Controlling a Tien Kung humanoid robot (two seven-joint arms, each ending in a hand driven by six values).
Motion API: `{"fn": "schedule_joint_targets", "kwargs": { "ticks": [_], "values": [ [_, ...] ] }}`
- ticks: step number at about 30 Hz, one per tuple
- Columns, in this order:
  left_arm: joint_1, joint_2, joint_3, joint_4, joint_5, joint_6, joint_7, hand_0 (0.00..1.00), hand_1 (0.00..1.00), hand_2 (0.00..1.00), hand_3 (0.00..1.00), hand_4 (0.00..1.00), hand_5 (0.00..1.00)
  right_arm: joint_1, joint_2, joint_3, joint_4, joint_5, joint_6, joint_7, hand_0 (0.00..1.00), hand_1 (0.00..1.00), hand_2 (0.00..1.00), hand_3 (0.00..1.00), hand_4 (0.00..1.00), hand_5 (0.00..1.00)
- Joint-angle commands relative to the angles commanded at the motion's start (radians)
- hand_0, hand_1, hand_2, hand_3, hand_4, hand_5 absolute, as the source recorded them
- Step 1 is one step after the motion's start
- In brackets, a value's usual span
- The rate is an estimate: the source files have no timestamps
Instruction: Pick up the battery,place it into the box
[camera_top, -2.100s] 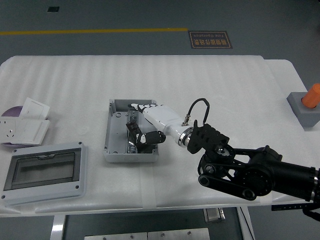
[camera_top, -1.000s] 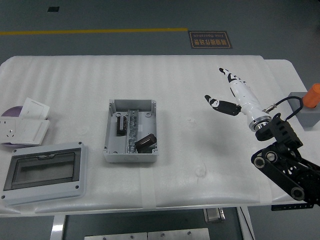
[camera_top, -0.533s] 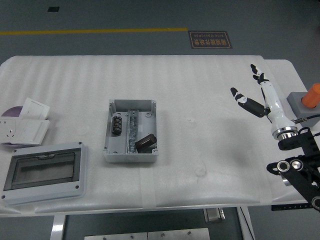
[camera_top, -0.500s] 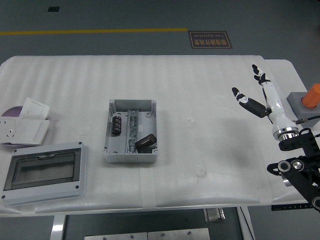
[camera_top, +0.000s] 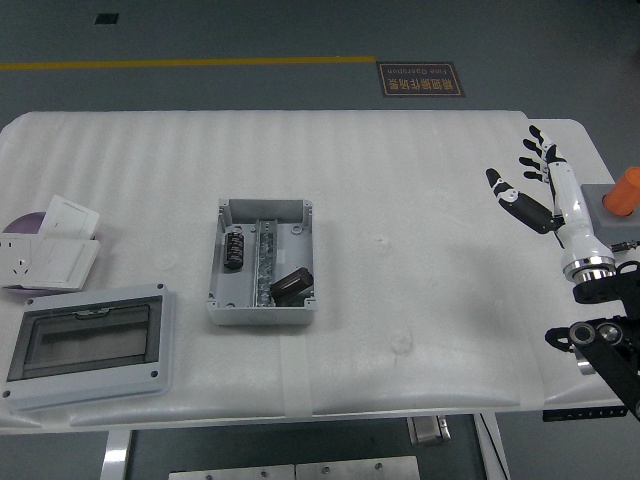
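The grey open box (camera_top: 262, 265) sits left of the table's middle. A black cylindrical battery (camera_top: 234, 250) lies in its left compartment. A second black part (camera_top: 288, 284) lies in its right compartment near the front. My right hand (camera_top: 540, 185) is at the table's far right, fingers spread, empty, well away from the box. My left arm is out of view.
A grey enclosure lid with a clear window (camera_top: 88, 344) lies at the front left. White socket plates (camera_top: 48, 256) and a purple disc (camera_top: 22, 223) lie at the left edge. A grey block with an orange button (camera_top: 618, 205) stands at the right edge.
My right hand left the box, where it had been over the compartments, and swung out to the far right, open. The battery now lies in the box's left compartment.
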Motion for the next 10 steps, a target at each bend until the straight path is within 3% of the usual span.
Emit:
{"fn": "schedule_joint_targets", "kwargs": {
  "ticks": [10],
  "values": [
    [-0.002, -0.003, 0.010, 0.001, -0.015, -0.001, -0.003, 0.602, 0.667, 0.561, 0.548, 0.452, 0.490, -0.006, 0.008, 0.012, 0.004, 0.008, -0.002, 0.004, 0.745, 0.810, 0.900, 0.959, 0.731, 0.461]
  ]
}}
